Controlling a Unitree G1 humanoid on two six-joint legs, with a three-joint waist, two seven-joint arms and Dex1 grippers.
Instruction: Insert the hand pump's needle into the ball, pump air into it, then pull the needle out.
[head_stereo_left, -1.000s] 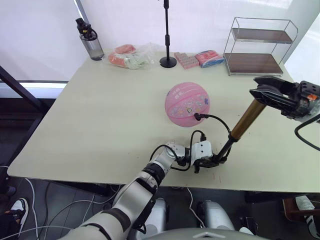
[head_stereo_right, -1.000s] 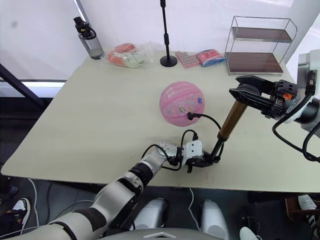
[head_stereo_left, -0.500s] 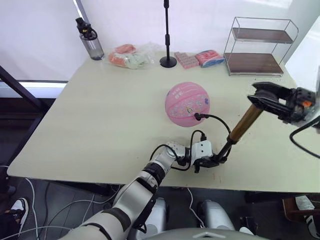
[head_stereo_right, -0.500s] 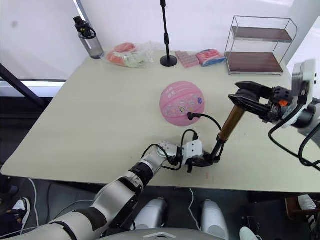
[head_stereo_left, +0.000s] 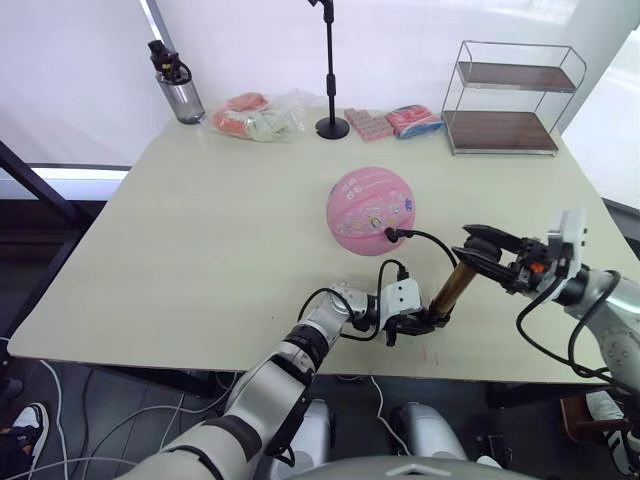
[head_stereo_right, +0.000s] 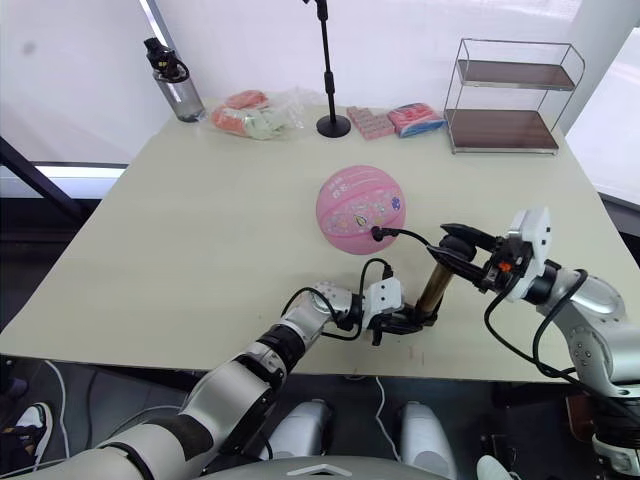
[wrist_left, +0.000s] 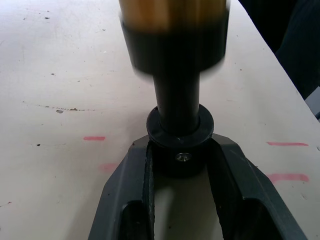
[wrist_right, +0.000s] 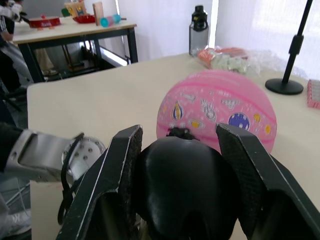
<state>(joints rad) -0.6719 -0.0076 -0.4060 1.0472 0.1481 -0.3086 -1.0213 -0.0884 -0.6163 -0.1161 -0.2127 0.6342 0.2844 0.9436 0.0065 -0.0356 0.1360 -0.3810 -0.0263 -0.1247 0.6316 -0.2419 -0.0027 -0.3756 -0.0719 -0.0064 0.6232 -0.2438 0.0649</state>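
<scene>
Left eye view: the ball (head_stereo_left: 370, 211) is sitting near the middle of the table (head_stereo_left: 200, 220), well apart from the wire shelf (head_stereo_left: 505, 95), the water bottle (head_stereo_left: 172, 80) and the stand (head_stereo_left: 332, 70) along the far edge. The hand pump (head_stereo_left: 448, 289) is standing on the table's near edge, to the near right of the ball. Its long axis is tilting, with the black base low at the near left and the handle end high at the far right. The left gripper (head_stereo_left: 420, 322) is pinching the pump's base against the table. The right gripper (head_stereo_left: 478, 246) is reaching in from the right, its 2 fingers closing around the black handle at the pump's top. The thin black hose (head_stereo_left: 430, 240) is arcing from the pump over to the ball's near right side, where the black fitting is meeting the pink surface; the needle itself is too small to make out.

Right eye view: the same layout is showing, with the pump leaning up toward the right gripper.

Left wrist view: the 2 black fingers (wrist_left: 125, 195) are clamping the pump's black base collar, and the gold barrel is rising straight away from it.

Right wrist view: the 2 fingers (wrist_right: 117, 170) are pressing on either side of the rounded black handle (wrist_right: 182, 185), with the ball just beyond.
</scene>
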